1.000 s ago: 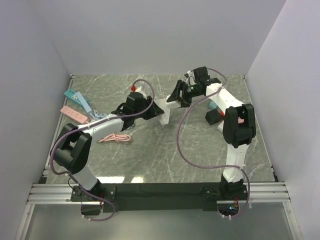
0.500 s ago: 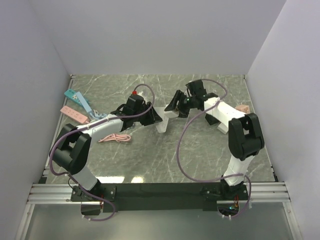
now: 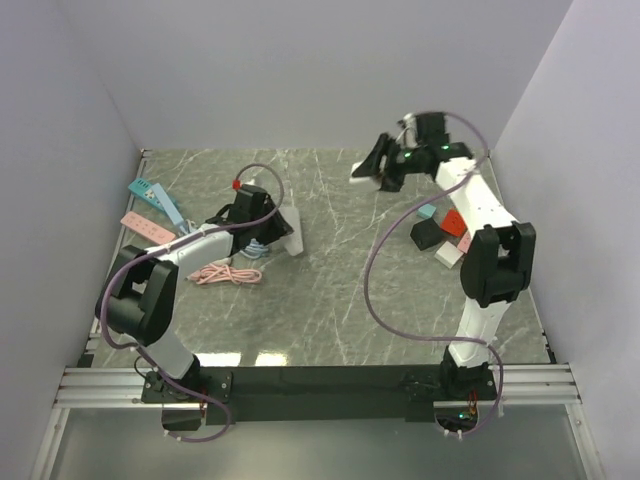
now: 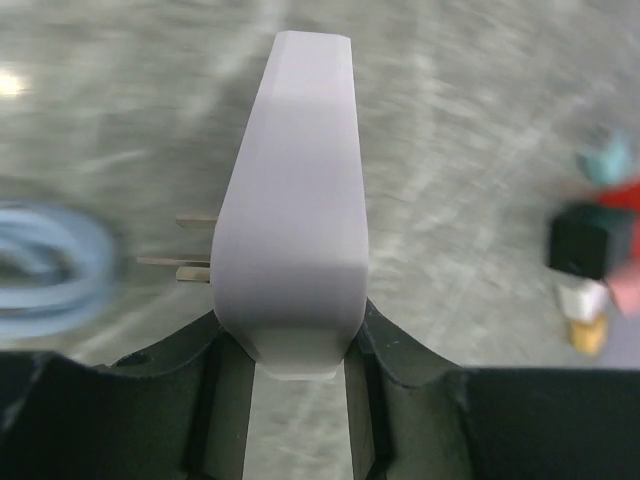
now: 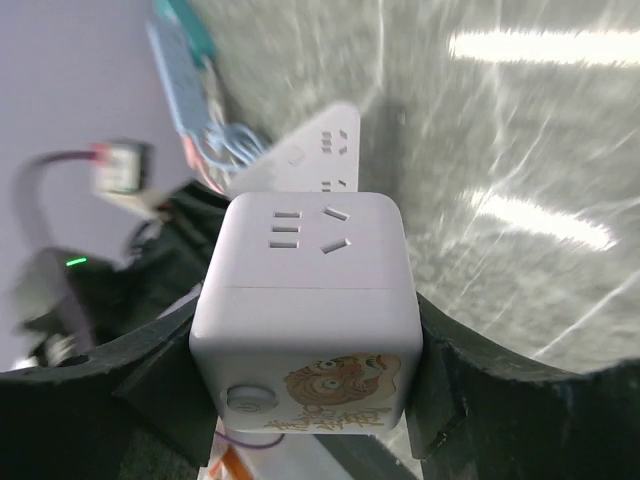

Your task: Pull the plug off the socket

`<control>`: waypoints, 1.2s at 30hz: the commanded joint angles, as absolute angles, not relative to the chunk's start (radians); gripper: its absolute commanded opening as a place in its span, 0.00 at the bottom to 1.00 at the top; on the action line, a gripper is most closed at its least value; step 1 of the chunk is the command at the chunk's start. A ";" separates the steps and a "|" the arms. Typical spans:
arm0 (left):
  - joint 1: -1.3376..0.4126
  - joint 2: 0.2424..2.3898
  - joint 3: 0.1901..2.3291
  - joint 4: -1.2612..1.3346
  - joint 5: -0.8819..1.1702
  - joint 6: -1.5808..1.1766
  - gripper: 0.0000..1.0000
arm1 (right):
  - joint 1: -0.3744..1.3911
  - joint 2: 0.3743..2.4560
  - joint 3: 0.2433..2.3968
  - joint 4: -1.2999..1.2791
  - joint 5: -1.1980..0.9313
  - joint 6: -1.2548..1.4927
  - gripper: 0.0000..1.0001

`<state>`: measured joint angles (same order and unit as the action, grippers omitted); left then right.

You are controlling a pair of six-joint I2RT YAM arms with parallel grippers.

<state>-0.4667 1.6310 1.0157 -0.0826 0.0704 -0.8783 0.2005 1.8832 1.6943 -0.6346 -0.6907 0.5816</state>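
Note:
My left gripper (image 3: 276, 226) is shut on a white plug (image 3: 291, 236), low over the table's left middle. In the left wrist view the plug (image 4: 295, 200) stands between my fingers (image 4: 400, 350), its bare metal prongs (image 4: 185, 265) pointing left. My right gripper (image 3: 374, 167) is shut on a white cube socket (image 3: 361, 170), held up at the back right. In the right wrist view the socket (image 5: 300, 290) shows empty slots on top and a cartoon sticker, with the plug (image 5: 322, 150) beyond it. Plug and socket are well apart.
A teal power strip (image 3: 152, 196) and a pink one (image 3: 147, 228) lie at the left edge. A pink cable (image 3: 228, 275) and a blue cable (image 3: 255, 248) lie near my left gripper. Black, red, teal and pink blocks (image 3: 440, 230) sit at the right.
Plug and socket were together at the table's middle. They have come apart: my left gripper drew the plug left, my right gripper lifted the socket back and right.

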 commanded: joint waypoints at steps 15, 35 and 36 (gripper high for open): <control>-0.125 1.646 1.169 -0.181 0.040 -0.723 0.00 | 0.041 1.784 1.577 -0.606 -0.444 0.552 0.00; 0.218 1.987 1.382 -0.322 0.147 -0.640 0.01 | -0.189 2.077 1.887 -0.696 -0.161 0.684 0.00; 0.219 1.976 1.381 -0.327 0.144 -0.638 0.04 | -0.207 2.118 1.900 -0.701 -0.181 0.686 0.00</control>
